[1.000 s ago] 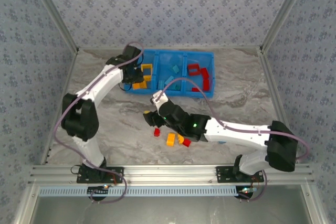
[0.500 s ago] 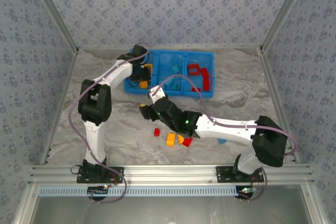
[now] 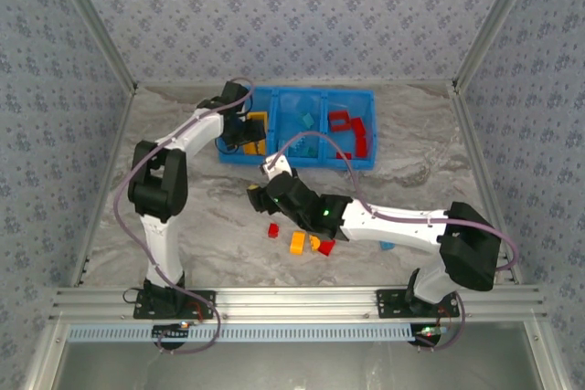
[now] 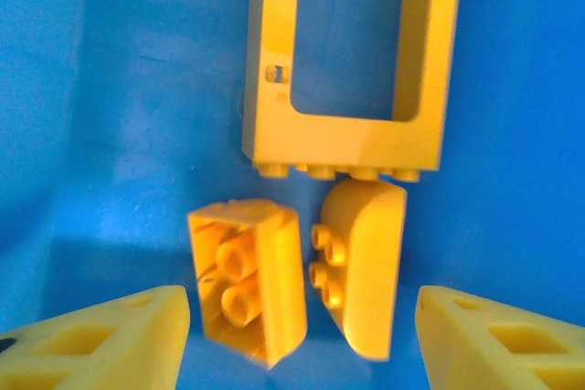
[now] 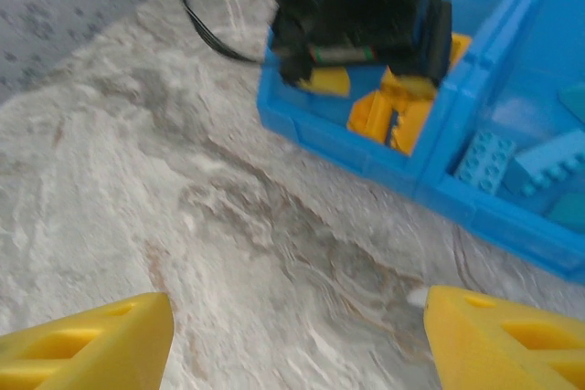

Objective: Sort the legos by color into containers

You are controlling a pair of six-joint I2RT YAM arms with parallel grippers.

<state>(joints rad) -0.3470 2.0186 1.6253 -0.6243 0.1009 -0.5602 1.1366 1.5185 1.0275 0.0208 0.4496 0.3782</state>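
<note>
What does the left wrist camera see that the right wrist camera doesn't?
Left wrist camera: a close look at a hollow yellow frame and two small yellow bricks, studs showing. Right wrist camera: the marble table, light blue bricks in the next compartment, and the left hand over the blue bin. Both: that bin with yellow pieces inside.

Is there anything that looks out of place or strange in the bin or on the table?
Nothing damaged or missorted. In the left compartment of the bin, two small yellow bricks lie tipped on their sides beside the yellow frame. Two red bricks, two orange pieces and a blue one lie loose on the table, not yet sorted.
</note>
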